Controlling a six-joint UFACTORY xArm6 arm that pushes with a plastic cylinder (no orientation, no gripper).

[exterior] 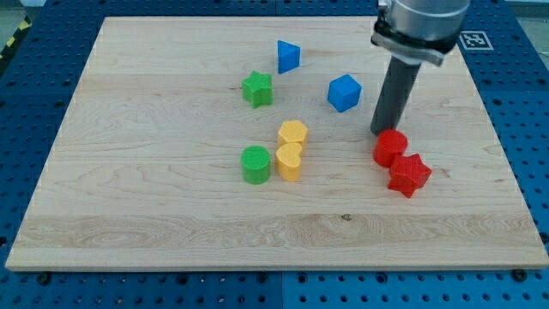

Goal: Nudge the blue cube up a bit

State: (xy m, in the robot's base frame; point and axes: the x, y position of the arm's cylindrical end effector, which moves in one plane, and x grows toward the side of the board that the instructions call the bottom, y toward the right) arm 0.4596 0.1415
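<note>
my tip (379,130) sits on the worktop (154,223), just above the red cylinder (389,147) and to the view's right of the blue cube (344,93). the cube lies up and to the view's left of my tip, near but apart from it. there is no gripper on this rig, only the rod, so nothing is held. to nudge the cube toward the view's top, i judge my tip must first get below it, then push upward.

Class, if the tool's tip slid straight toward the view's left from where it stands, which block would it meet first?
My tip would probably clip the yellow block first; the blue cube sits slightly above that line, though depth is uncertain.
</note>
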